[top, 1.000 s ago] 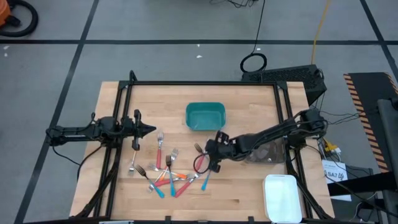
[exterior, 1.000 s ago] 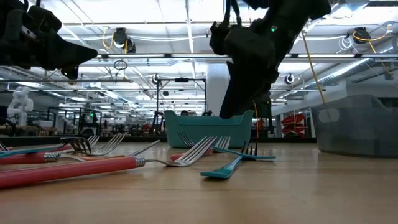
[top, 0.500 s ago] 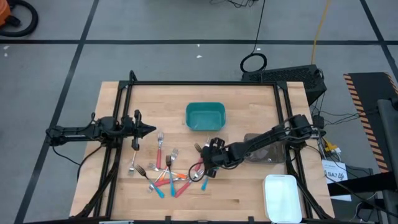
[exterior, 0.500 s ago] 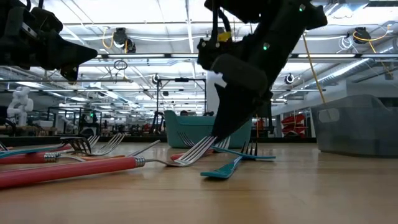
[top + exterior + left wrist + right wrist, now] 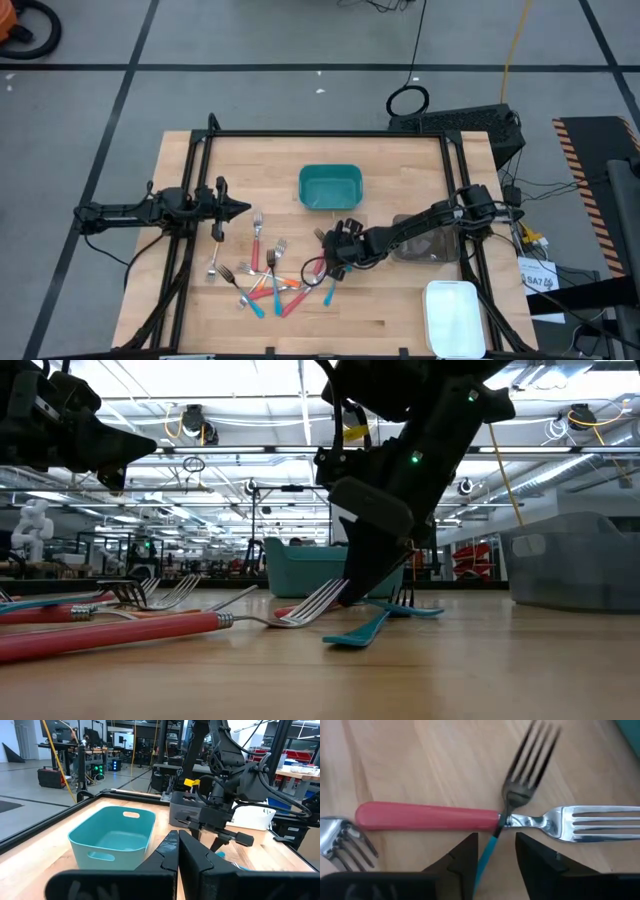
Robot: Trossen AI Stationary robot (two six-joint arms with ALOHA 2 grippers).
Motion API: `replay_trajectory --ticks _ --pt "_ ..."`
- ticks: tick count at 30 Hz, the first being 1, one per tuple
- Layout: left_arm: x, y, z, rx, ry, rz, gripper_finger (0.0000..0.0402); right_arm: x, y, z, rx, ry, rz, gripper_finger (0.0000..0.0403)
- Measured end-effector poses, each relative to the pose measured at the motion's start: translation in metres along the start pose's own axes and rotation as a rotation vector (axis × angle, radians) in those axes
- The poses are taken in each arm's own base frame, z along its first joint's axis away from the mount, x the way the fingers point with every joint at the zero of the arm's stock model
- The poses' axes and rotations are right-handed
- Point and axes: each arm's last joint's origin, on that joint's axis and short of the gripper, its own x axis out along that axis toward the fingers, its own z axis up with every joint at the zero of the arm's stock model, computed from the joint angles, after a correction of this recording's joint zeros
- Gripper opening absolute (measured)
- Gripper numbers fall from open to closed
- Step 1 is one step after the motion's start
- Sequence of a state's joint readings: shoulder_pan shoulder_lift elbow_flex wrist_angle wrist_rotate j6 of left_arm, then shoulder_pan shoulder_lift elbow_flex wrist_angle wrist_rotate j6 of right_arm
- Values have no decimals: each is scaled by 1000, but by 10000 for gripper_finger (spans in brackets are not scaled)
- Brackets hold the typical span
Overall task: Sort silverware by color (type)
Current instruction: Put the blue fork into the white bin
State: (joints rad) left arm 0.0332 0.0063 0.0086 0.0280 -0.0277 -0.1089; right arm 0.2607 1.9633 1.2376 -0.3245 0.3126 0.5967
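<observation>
Forks [image 5: 268, 280] lie heaped left of the right gripper [image 5: 496, 851], whose part-open jaws straddle a teal-handled fork [image 5: 487, 854] crossing a red-handled fork [image 5: 425, 816]; contact is unclear. Left gripper [image 5: 176, 851] hovers closed, empty.

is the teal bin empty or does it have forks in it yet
Empty. The high view shows only the bare floor of the teal bin, and the left wrist view shows nothing inside it; the forks lie on the table.

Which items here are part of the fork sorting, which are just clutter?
Job:
forks, red, orange, teal handles
teal-handled fork between the right gripper fingers
teal bin, grey bin, white bin, probably the sorting targets

Clutter:
cable loop on floor
black box behind table
</observation>
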Motion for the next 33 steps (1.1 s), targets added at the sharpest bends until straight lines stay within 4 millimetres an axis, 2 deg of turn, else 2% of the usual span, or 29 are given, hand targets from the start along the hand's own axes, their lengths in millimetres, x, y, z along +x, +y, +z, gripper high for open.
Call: replay_trajectory --ticks 9,19,27,33 --pt "0 0 0 0 -1 0 5 8 2 -4 78 29 8 13" --pt "0 0 0 -2 -1 0 5 0 6 -3 144 6 37 9" --pt "0 0 0 -89 0 0 5 -21 16 4 145 -85 94 2" --pt "0 0 0 -118 0 -1 5 -50 30 4 57 -179 137 2"
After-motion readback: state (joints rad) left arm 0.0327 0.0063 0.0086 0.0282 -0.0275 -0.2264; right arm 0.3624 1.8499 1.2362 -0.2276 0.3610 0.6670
